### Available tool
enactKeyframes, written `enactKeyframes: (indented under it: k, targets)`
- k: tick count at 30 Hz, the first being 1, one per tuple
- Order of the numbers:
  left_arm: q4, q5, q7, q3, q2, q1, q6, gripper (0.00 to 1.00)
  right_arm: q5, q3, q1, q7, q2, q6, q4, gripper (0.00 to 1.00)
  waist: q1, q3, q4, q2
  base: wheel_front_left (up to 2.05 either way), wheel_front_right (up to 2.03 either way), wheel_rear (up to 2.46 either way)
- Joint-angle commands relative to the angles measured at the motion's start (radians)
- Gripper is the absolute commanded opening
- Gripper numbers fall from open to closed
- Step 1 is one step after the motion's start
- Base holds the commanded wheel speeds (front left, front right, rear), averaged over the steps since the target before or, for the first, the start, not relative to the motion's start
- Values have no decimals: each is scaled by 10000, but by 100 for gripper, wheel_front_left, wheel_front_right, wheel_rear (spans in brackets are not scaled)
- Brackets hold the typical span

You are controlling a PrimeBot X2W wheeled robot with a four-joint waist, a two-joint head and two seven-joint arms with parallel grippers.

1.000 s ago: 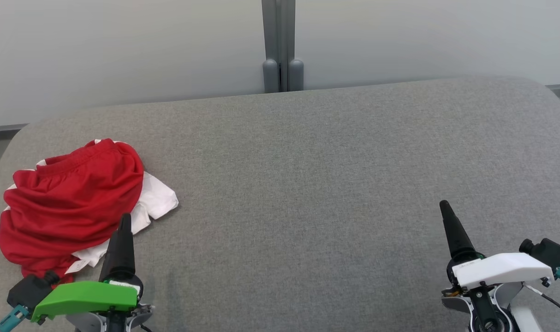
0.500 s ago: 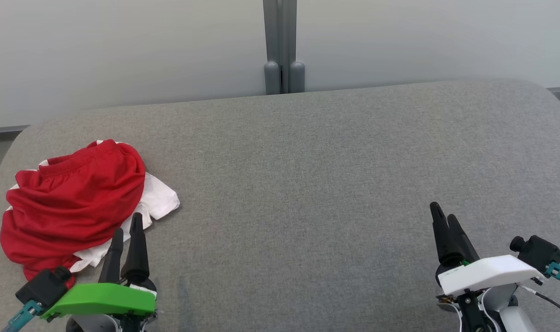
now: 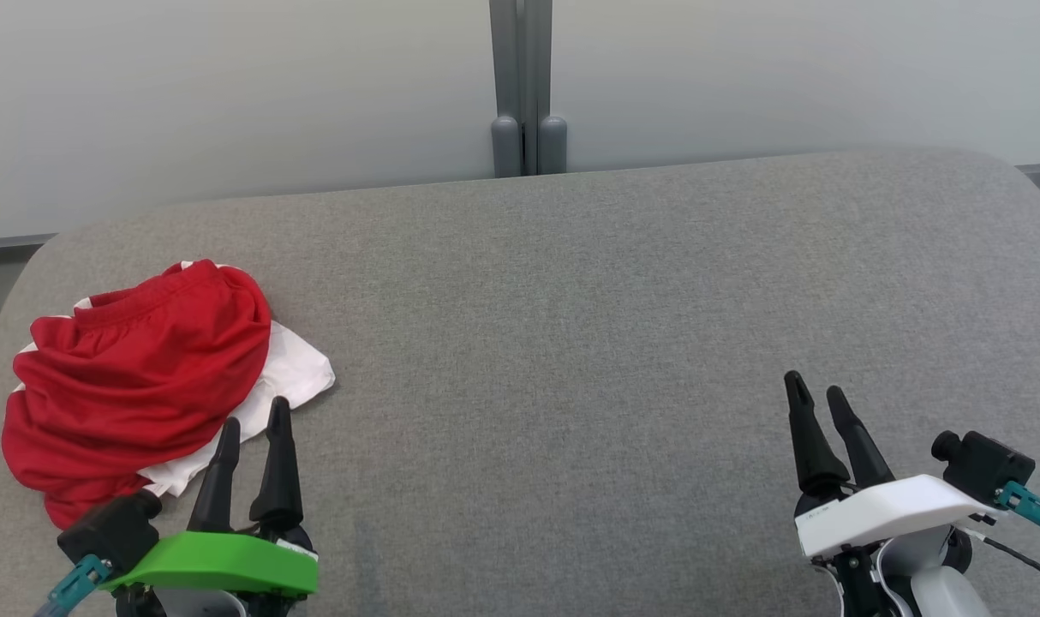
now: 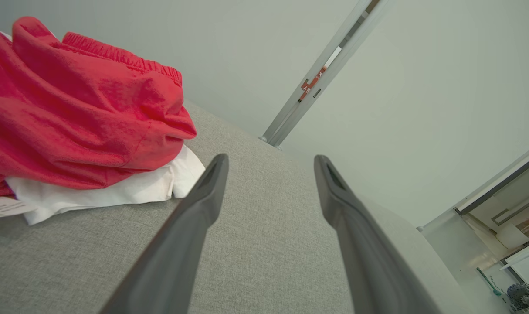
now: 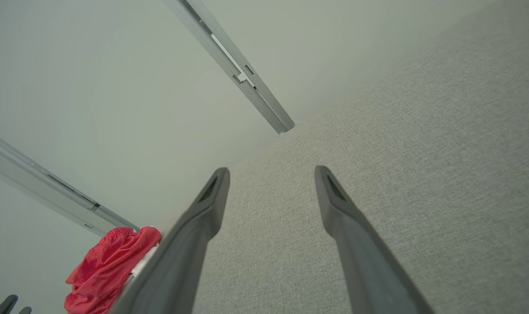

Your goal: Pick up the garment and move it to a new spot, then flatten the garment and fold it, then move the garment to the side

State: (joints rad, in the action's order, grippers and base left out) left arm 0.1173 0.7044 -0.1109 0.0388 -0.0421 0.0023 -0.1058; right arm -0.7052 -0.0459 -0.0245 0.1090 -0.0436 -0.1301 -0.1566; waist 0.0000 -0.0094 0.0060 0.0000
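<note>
my left hand (image 3: 254,411) and right hand (image 3: 813,384) gape wide, both empty. the garment (image 3: 134,377) lies bunched at the tabletop's (image 3: 571,343) left side, just ahead of the left hand; i'd pinch a thick red fold, not the thin white edge.

A red-and-white garment (image 3: 134,377) lies crumpled at the grey bench's (image 3: 623,343) left end. Its white fabric pokes out beneath the red.

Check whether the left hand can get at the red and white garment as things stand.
Probably yes. The left hand is open beside the garment, its fingertips near the white edge, with nothing between them on the grey surface.
</note>
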Motion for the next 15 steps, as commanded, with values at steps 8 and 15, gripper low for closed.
enactKeyframes:
  k: [8,15]
  targets:
    - [-145,-885,-289,137,-80,89,-97,100,783,-17,89,305,-58,-7,224,100,0,-6,26,0,0,0,0]
    - [-168,-1526,-474,243,-86,161,-168,100,1305,-187,144,491,-63,-7,165,100,0,-23,37,0,0,0,0]
